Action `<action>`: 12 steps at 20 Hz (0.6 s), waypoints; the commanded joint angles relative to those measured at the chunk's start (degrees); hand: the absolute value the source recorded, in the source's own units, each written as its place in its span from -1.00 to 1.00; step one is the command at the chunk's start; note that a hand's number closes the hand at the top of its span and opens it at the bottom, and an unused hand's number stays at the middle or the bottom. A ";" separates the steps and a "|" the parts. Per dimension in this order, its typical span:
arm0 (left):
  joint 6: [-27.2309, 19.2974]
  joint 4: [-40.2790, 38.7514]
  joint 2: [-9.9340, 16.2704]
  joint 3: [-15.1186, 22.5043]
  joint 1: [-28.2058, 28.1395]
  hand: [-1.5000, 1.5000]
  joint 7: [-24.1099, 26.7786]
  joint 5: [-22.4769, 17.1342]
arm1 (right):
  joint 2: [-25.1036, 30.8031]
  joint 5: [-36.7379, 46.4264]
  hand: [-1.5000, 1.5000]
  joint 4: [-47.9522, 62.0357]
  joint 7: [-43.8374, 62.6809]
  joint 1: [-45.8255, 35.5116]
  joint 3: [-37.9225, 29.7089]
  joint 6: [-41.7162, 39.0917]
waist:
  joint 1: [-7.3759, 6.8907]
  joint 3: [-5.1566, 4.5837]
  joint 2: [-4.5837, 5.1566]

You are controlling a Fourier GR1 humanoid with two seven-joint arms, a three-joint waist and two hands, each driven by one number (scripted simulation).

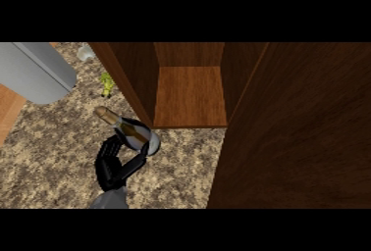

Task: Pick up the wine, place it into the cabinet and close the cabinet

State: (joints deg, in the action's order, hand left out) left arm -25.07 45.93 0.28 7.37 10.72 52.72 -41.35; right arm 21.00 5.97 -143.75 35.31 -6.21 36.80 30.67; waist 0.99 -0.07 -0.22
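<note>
Wine bottle (130,131): lifted, not yet shelved.
Hand (116,162) curls round it beside the open cabinet (190,95); door (297,127) unclosed.

One black hand (112,164) with segmented, glossy fingers; a grey forearm (109,200) rises from the lower edge

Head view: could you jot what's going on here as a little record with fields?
bottle: wine bottle, tilted, neck pointing up-left, above the counter
held by: one hand, fingers curled round the bottle
which hand: cannot tell from this view
cabinet: cabinet open, shelf bare
door: door swung open at right
bottle's place: outside, just left of the cabinet's front corner
</note>
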 commanded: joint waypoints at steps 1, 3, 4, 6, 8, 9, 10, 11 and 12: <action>-2.31 -0.51 0.50 -0.43 1.18 1.00 1.43 1.98 | 1.30 4.74 -1.00 -10.05 0.70 3.75 0.94 0.06 | -0.14 0.05 -0.03; 3.23 -5.27 1.56 0.77 2.10 1.00 2.48 3.72 | 1.44 2.36 -1.00 -9.03 3.20 1.02 -2.19 0.07 | -0.01 -0.02 0.18; 7.83 -1.97 5.26 4.07 -2.01 1.00 0.25 5.01 | 2.06 4.66 -1.00 -9.06 1.21 3.22 1.86 0.65 | 0.25 0.00 -0.19; 14.95 -2.08 9.86 8.89 0.03 1.00 -5.13 7.48 | 1.39 0.95 -1.00 -4.88 -2.44 2.44 0.08 0.67 | 0.79 0.08 -0.03; 22.71 -0.80 13.51 13.37 -1.42 1.00 -5.75 10.25 | 2.01 -0.88 -1.00 -5.18 -2.19 0.97 -0.94 -0.04 | 0.77 0.08 -0.13; 26.24 -0.71 15.02 13.67 -3.06 1.00 -4.99 10.25 | 1.92 -0.59 -1.00 -5.06 -2.19 0.92 -2.11 0.51 | 0.27 0.04 -0.07; 27.48 -0.63 15.47 13.73 -3.98 1.00 -2.82 10.83 | 2.70 0.59 -1.00 -7.12 -3.43 4.46 0.79 0.63 | 0.65 0.07 -0.26; 30.03 -0.62 16.70 13.81 -3.12 1.00 -4.24 10.59 | 2.29 1.34 -1.00 -6.67 -2.76 3.22 0.03 1.17 | 0.39 0.01 -0.15; 31.58 -0.37 18.18 12.46 -3.13 1.00 -2.04 10.37 | 3.14 2.30 -1.00 -9.06 -2.66 5.33 1.02 1.50 | 0.42 0.01 -0.21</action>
State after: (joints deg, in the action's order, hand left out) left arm -2.05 45.21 13.74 18.34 8.38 49.59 -32.44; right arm 22.56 4.78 -143.08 30.39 -4.80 36.62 31.66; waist 1.47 -0.02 -0.40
